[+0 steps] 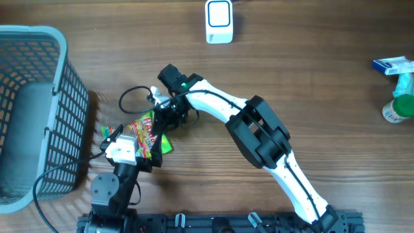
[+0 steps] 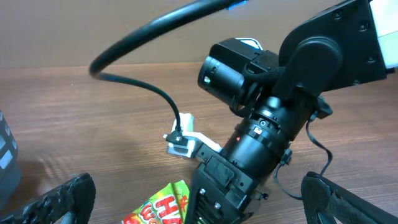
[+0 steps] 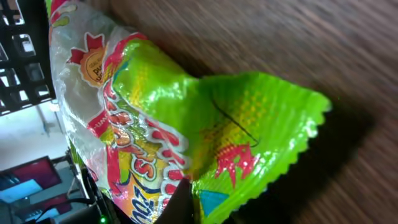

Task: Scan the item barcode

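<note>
Closest to me, at the near edge of the table (image 1: 310, 65), the left gripper (image 1: 137, 144) points up and to the right, its jaws spread wide. In its wrist view both ribbed black fingers (image 2: 59, 199) sit at the bottom corners, well apart, and neither of them touches anything that I can see.

Between those fingers lies the candy bag (image 3: 205, 124), a crinkled packet in bright green, yellow and red. I see it just beyond the left gripper, a little left of the table's middle, with one green corner poking out towards the right. In the right wrist view it fills about half the picture, its green serrated edge raised a little and casting a shadow on the wood.

On the far end of the bag sits the right gripper (image 1: 165, 120), reaching in from the right at the end of its long white arm. Its jaws are closed, and as far as I can make out they pinch the bag. A black cable (image 1: 129, 97) loops out beside it.

To the left stands a grey-blue basket (image 1: 61, 77), just beside the left arm. Farther off, at the table's far edge, stands the white and blue scanner (image 1: 218, 21), well apart from the bag. Off to the far right lie a blue and white box (image 1: 392, 65) and a green-capped bottle (image 1: 400, 107).
</note>
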Controlling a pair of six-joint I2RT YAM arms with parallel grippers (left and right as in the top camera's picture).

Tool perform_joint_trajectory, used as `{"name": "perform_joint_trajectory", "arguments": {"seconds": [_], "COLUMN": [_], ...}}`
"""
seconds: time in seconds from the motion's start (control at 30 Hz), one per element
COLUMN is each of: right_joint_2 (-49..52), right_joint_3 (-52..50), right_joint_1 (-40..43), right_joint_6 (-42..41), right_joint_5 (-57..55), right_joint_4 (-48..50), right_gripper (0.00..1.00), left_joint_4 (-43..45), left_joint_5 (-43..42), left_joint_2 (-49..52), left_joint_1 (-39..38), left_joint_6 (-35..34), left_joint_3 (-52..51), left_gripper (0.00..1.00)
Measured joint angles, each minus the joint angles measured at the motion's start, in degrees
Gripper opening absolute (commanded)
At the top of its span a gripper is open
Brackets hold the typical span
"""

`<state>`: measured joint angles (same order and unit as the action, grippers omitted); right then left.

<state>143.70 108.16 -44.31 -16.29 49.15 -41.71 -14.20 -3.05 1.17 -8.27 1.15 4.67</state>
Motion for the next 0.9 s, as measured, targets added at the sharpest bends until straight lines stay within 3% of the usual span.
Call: {"name": "perform_joint_trajectory", "arguments": {"seconds": [0.13,0.17,0.3,0.33,0.37,0.4,0.43,0.63,0.9], "right_joint_2": [-1.2,-2.82,-7.52,-8.59,-9.46,-10.45,-12.35,-31.89,-26.88], "right_joint_3": [0.11,-0.2,-0.81,-0.83,-0.9,-1.01,-1.27,-1.44,-22.43], "right_joint_1": [5.09,8.76,22.34,26.25,28.48,29.77,30.67,28.55,19.23], "right_joint_6": [1.64,1.62,2.49,3.63,4.57,5.35,6.08,7.06,-3.04], "right_joint_5": [-2.19,-7.69,-26.67,-30.34,-32.35,-33.48,-34.71,-37.11,-44.37], "right_joint_4": [-14.86,-20.44,-27.8,-28.74,-29.73,-31.01,-32.52,-34.62,-8.5], "right_gripper": [0.05,0.04,0.04,0.15,0.52,0.96,1.0,1.0,1.0], "left_joint_4": [0.0,0.0,0.0,0.0,0.0,0.0,-0.02,0.0,0.0], "left_joint_5": [0.0,0.0,-0.02,0.0,0.0,-0.02,0.0,-0.02,-0.02], "left_joint_2": [0.0,0.0,0.0,0.0,0.0,0.0,0.0,0.0,0.0], "left_joint_1": [0.0,0.02,0.0,0.0,0.02,0.0,0.0,0.0,0.0], "left_joint_6": [0.0,0.0,0.0,0.0,0.0,0.0,0.0,0.0,0.0], "left_joint_3": [0.0,0.0,0.0,0.0,0.0,0.0,0.0,0.0,0.0], "left_gripper": [1.0,1.0,1.0,1.0,1.0,1.0,1.0,1.0,1.0]}}
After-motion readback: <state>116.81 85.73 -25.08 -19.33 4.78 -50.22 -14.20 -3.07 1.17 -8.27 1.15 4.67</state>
